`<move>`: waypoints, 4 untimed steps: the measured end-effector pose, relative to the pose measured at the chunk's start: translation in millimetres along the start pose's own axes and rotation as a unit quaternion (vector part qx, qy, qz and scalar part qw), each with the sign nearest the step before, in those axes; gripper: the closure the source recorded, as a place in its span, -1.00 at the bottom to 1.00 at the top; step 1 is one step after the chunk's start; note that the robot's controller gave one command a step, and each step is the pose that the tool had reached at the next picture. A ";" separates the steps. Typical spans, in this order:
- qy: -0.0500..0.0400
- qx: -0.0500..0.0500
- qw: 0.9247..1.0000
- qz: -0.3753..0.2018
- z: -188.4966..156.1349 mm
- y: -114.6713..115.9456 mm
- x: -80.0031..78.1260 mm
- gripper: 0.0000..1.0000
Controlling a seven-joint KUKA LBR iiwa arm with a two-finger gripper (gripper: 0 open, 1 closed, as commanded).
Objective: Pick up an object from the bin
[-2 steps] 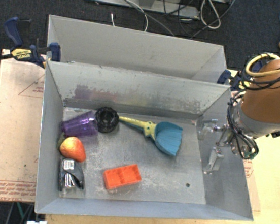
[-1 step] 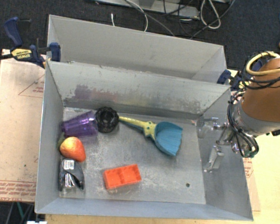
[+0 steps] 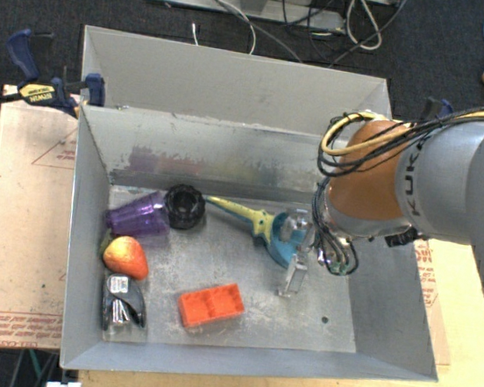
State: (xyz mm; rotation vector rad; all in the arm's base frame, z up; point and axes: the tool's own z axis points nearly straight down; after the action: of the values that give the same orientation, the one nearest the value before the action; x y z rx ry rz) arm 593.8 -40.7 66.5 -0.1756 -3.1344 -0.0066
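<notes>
— Where is the gripper (image 3: 293,279)?

— Low over the floor of the grey bin (image 3: 383,331), right of the middle, hanging from the arm (image 3: 466,173) under its orange cover (image 3: 363,182) and looped cables.

— Open or closed?

— I cannot tell; it is too thin and too blurred against the metal.

— What lies nearest to it?

— A brush (image 3: 256,221) with a yellow handle and a blue head. The head lies just beside the gripper, on its left, and the handle runs off to the upper left. Whether the two touch, I cannot say.

— And the other things?

— An orange brick (image 3: 210,304) lies nearer the front, left of the gripper and apart from it. Along the left side lie a purple cup (image 3: 137,216) on its side, a black round cap (image 3: 184,206) touching it, a red-and-yellow fruit (image 3: 126,256) and a dark packet (image 3: 123,307) in the front corner.
</notes>
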 end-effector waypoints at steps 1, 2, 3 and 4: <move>-0.010 0.003 0.999 -0.038 -52.2 15.8 4.5 -1.00; -0.002 0.001 0.996 0.087 -32.9 46.7 -27.4 -1.00; -0.012 0.003 0.999 0.034 -4.9 39.4 -23.0 -1.00; -0.012 -0.002 0.985 0.174 -8.8 43.3 -31.8 1.00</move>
State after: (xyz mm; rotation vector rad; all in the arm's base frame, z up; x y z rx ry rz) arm 630.3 -1.3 75.3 -0.7250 -3.0795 -0.0088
